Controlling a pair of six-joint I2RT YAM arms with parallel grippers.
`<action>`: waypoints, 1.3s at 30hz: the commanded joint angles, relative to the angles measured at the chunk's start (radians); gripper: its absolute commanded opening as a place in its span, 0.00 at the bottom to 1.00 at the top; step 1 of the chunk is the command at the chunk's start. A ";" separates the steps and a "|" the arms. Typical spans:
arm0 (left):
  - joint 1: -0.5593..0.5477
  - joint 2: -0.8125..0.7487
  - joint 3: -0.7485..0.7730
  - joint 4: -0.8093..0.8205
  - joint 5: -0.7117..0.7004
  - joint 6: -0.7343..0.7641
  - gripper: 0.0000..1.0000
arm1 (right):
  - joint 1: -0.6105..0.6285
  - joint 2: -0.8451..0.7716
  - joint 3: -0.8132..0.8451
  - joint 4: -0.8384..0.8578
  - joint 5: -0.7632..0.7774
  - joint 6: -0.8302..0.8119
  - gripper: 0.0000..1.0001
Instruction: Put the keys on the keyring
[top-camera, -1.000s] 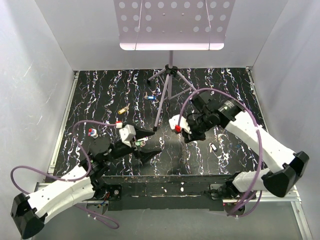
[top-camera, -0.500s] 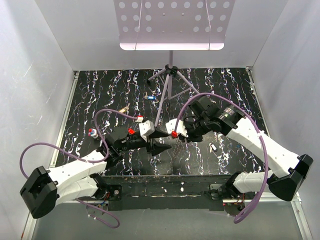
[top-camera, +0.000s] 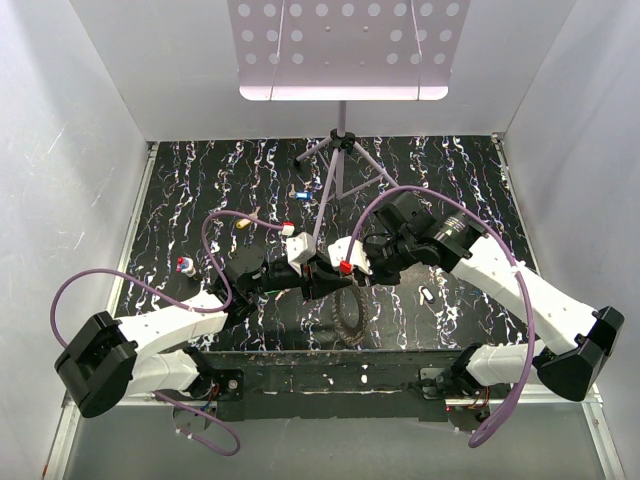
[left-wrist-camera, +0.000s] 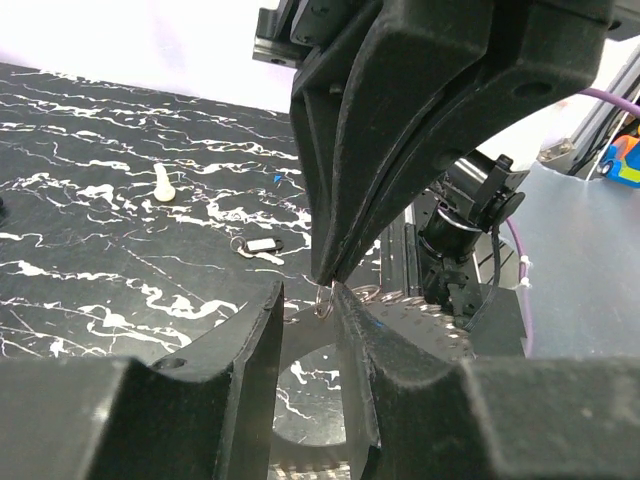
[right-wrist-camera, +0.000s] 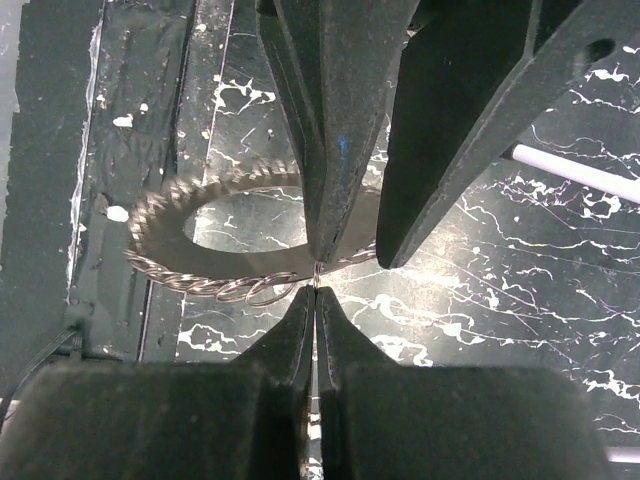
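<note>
- Clamped shut on a small wire loop of the toothed keyring: right hand.
- Narrowly parted either side of that loop: left hand.

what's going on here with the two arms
They are working on the keyring. The right hand is pinched shut on a small wire loop at its toothed rim. The left hand has its fingers narrowly apart on either side of that loop. No key shows in either hand; a black-headed key lies on the table.
</note>
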 joint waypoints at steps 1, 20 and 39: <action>-0.007 -0.002 0.031 0.052 0.037 -0.031 0.26 | 0.008 -0.005 0.000 0.055 -0.031 0.025 0.01; -0.011 0.027 0.051 0.003 0.069 -0.027 0.21 | 0.008 -0.005 0.006 0.072 -0.021 0.059 0.01; -0.013 0.046 0.054 -0.026 0.049 -0.005 0.11 | 0.008 0.006 0.019 0.077 -0.031 0.076 0.01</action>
